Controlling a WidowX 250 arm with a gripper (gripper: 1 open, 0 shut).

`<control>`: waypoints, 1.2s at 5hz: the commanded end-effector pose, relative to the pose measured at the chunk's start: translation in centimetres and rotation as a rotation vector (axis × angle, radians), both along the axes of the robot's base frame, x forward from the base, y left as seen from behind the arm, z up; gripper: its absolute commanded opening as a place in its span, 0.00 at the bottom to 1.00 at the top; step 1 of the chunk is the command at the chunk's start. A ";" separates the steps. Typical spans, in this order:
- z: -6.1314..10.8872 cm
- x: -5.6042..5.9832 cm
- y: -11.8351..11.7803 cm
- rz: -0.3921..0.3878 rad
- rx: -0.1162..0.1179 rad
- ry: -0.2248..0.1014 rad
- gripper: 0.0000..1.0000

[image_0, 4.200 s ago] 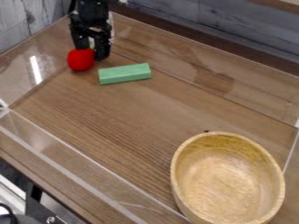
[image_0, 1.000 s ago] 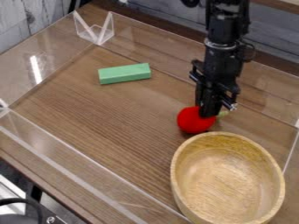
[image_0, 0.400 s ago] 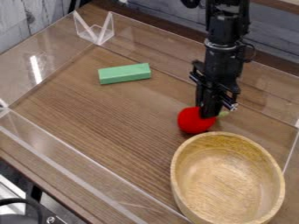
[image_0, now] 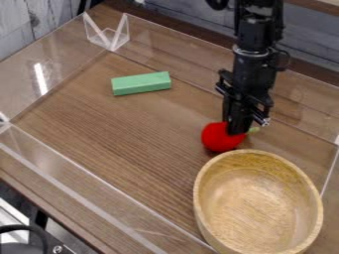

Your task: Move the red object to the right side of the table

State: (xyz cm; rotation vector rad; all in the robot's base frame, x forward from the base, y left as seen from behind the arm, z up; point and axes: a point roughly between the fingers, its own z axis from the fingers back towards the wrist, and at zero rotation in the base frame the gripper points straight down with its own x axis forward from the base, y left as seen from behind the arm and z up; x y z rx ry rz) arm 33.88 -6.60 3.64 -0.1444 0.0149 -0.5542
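Since the earliest view the red object (image_0: pixel 223 137) has travelled from the far left corner of the desk (image_0: pixel 119 149) to its right half, and over the last second nothing has shifted. On the left the green block (image_0: pixel 141 83) lies flat where it was. Further right the gripper (image_0: pixel 240 124) points straight down, its jaws clenched on the top of the red object, which sits on the wood just beside the rim of the wooden bowl (image_0: pixel 259 205). The fruit looks light, hard and smooth, so likely to roll once let go; the stem end, where the jaws pinch now, seems the surest hold
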 end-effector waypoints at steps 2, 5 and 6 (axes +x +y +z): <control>1.1 1.1 -0.2 -0.002 -0.010 -0.055 0.00; 0.6 1.4 -0.2 0.001 -0.012 -0.058 0.00; 1.7 2.2 -0.5 0.020 -0.018 -0.092 0.00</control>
